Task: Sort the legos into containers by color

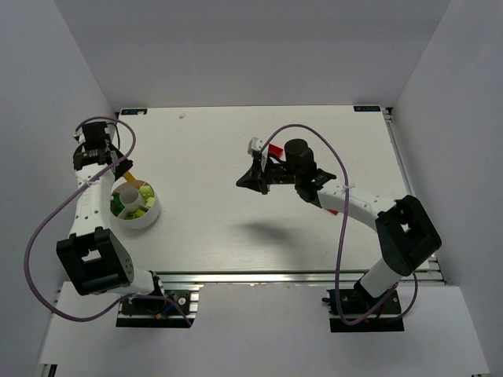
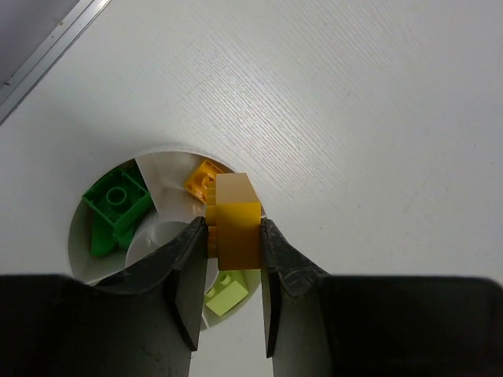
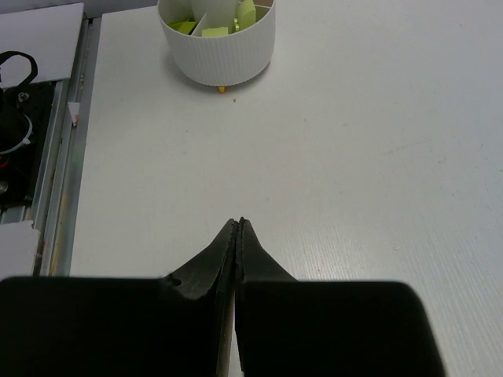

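I'm gripping an orange-yellow brick [image 2: 236,206] in my left end effector [image 2: 233,229], with both fingers pressing on its sides. The brick is hanging right over the white dish [image 2: 179,150], above the dish's far rim as my left wrist camera is seeing it, and it isn't touching the dish. Under it, inside the dish, another orange brick [image 2: 203,179] is lying in the far compartment. Dark green bricks [image 2: 116,206] are sitting in the compartment to the left of that one, and a lime green brick [image 2: 228,287] is lying in the compartment nearest my fingers, partly hidden behind them.

From above, the dish is standing on the white surface [image 1: 204,157] at its left side, just beside my left arm's forearm.

My right end effector [image 3: 238,228] is hanging well apart from the dish, out over the middle of the surface and pointing back toward the dish. Its jaws are pressing together tip to tip and gripping nothing. From that wrist I'm seeing lime green pieces [image 3: 187,26] showing over the dish's ribbed wall.
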Robot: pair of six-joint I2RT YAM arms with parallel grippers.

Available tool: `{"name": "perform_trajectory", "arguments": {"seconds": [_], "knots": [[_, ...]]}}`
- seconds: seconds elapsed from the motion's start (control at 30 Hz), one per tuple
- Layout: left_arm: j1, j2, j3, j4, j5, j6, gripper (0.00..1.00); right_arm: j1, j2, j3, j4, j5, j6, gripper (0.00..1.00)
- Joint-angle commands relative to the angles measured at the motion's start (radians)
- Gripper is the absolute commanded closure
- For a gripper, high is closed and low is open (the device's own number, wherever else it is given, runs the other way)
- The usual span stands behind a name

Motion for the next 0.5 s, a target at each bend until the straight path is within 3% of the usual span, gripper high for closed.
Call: {"name": "perform_trajectory", "arguments": {"seconds": [0.0, 0.23, 0.47], "knots": [[0.005, 0.014, -0.008, 0.055, 0.014, 0.023, 1.0, -0.012, -0.032, -0.002, 0.037, 0.0, 0.024, 1.0], [0.009, 0.046, 0.028, 0.037, 0.017, 0.049, 1.0, -0.017, -0.038, -0.01, 0.031, 0.005, 0.024, 1.0], [0.009, 0.063, 0.008, -0.005, 0.009, 0.063, 0.84, -0.026, -0.039, -0.007, 0.026, 0.005, 0.016, 1.0]]}}
